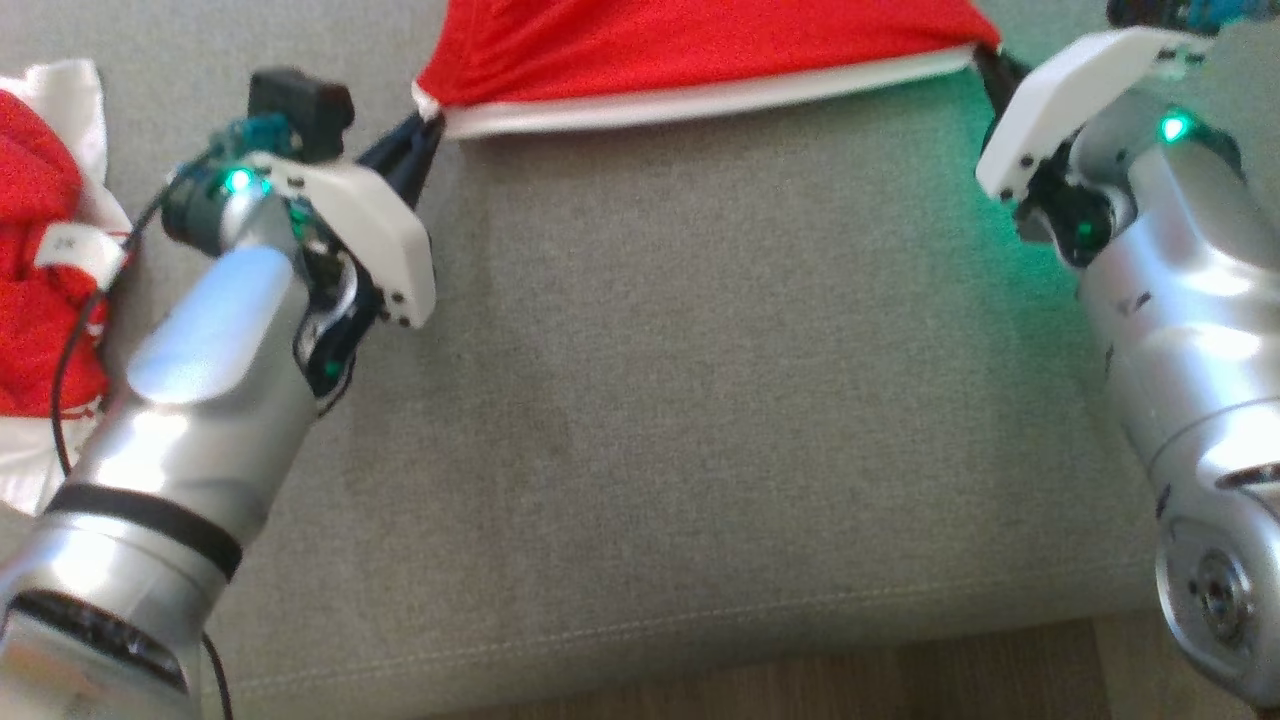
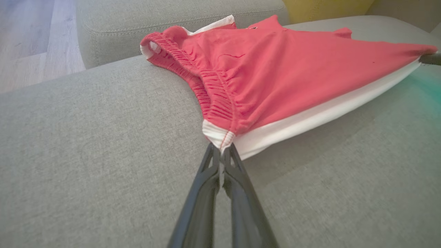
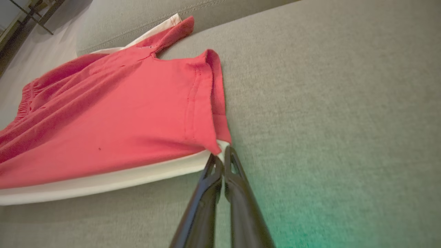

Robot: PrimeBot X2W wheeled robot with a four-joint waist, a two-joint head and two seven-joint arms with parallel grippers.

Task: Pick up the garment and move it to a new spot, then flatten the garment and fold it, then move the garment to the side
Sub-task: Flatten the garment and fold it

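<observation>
Over grey cushion (image 1: 700,400), red garment (image 1: 700,50), white-edged, elastic waistband, stretched taut

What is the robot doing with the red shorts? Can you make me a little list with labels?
Garment: red shorts with white trim, stretched between both grippers
Left gripper: shut on the waistband corner
Right gripper: shut on the leg-hem corner
Surface: grey sofa cushion
Near edge: pulled taut, seemingly lifted a little off the cushion
Also there: red and white cloth pile at the robot's left
</observation>
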